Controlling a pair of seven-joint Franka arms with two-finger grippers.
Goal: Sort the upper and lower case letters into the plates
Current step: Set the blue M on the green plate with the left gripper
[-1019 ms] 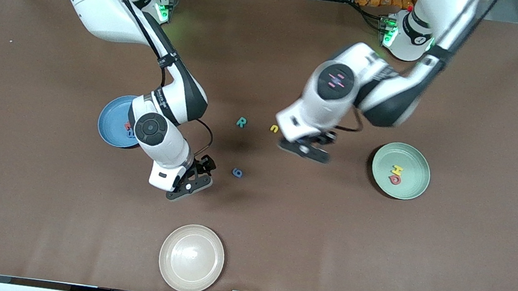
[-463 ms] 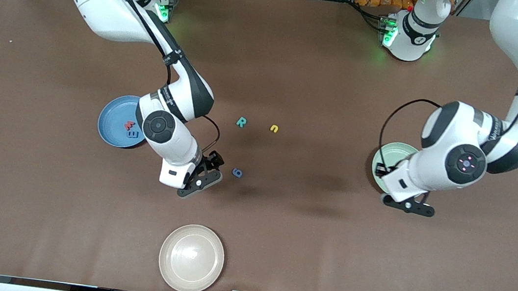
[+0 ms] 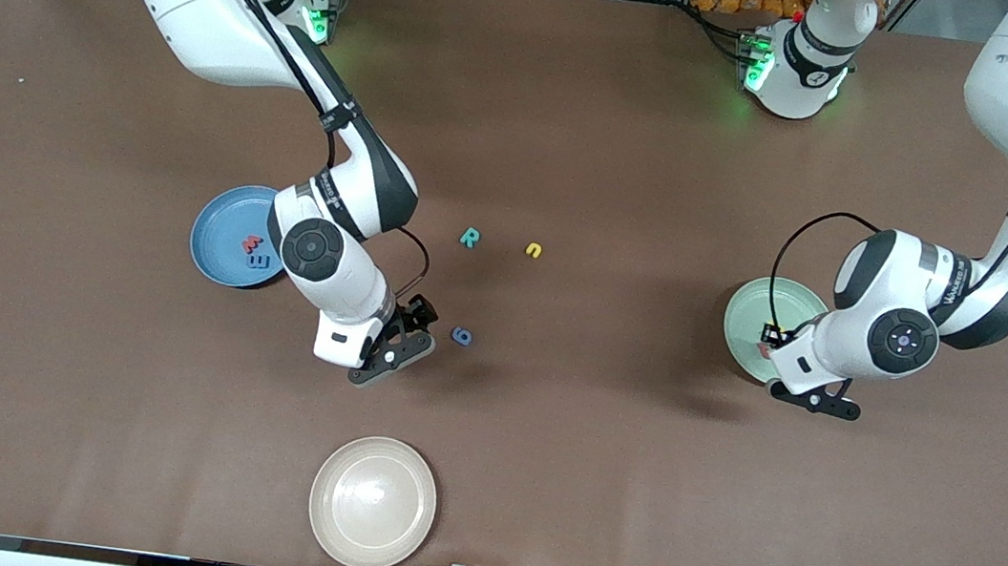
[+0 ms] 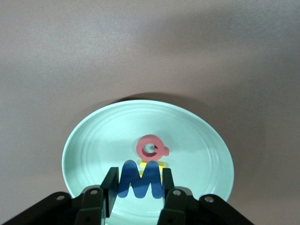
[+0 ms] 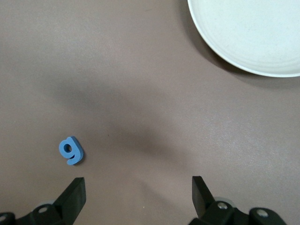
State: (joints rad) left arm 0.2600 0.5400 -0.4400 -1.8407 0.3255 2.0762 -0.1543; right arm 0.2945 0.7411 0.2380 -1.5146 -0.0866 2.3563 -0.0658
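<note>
Left gripper (image 4: 139,197): fingers pinching blue M (image 4: 139,181), held over mint plate (image 4: 93,140) at frame right; to be let go low
Right gripper (image 5: 138,192): fingers spread, over the worktop (image 3: 542,442) by blue g (image 5: 71,150), mid frame

front: high, facing robots | left wrist: close over mint plate (image 4: 84,140) | right wrist: over table (image 5: 154,93)

Even overhead light falls on the brown table (image 3: 537,479), bright and without glare. Soft, blurred shadows lie beneath both arms and at the mint plate (image 4: 93,136), around its 9 o'clock rim. All three views are sharp; green base lamps glow.
</note>
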